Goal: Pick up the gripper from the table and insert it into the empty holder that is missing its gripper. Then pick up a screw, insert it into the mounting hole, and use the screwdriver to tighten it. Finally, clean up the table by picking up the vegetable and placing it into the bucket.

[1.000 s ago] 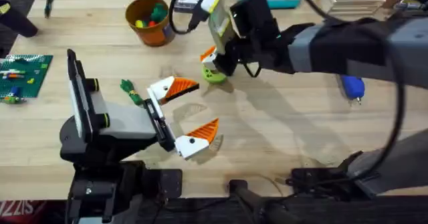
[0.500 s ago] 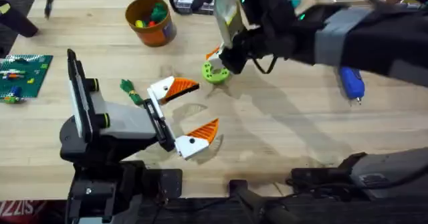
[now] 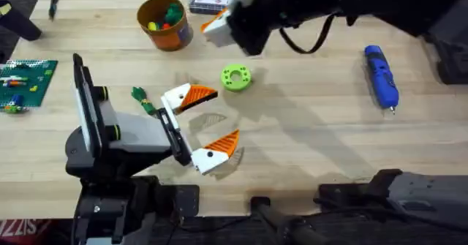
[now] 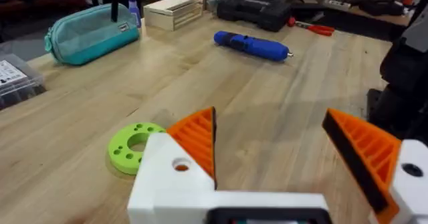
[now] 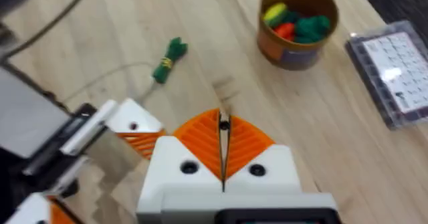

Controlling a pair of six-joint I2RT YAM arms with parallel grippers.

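Observation:
My right gripper (image 3: 216, 24) hangs over the table's far side between the orange bucket (image 3: 164, 22) and a clear parts box, shut on a small dark screw (image 5: 224, 122) pinched at its orange tips. My left gripper (image 3: 210, 124) rests open low over the table centre, and both its white blocks carry orange tips. The green vegetable (image 3: 142, 99) lies just left of it, also seen as the vegetable (image 5: 168, 60) in the right wrist view. The blue screwdriver (image 3: 381, 75) lies at the right. The gripper from the table is already in its holder on my left gripper.
A lime-green ring (image 3: 235, 77) with holes lies beyond the left gripper. A green brick plate (image 3: 25, 80) sits at the left edge. A clear parts box (image 5: 394, 70) is near the bucket (image 5: 297, 23). A teal pouch (image 4: 90, 31) and tools lie at the far side.
My right gripper has risen from the lime-green ring and moved toward the far edge, nearer the bucket. The screwdriver is now uncovered. The left arm has not moved.

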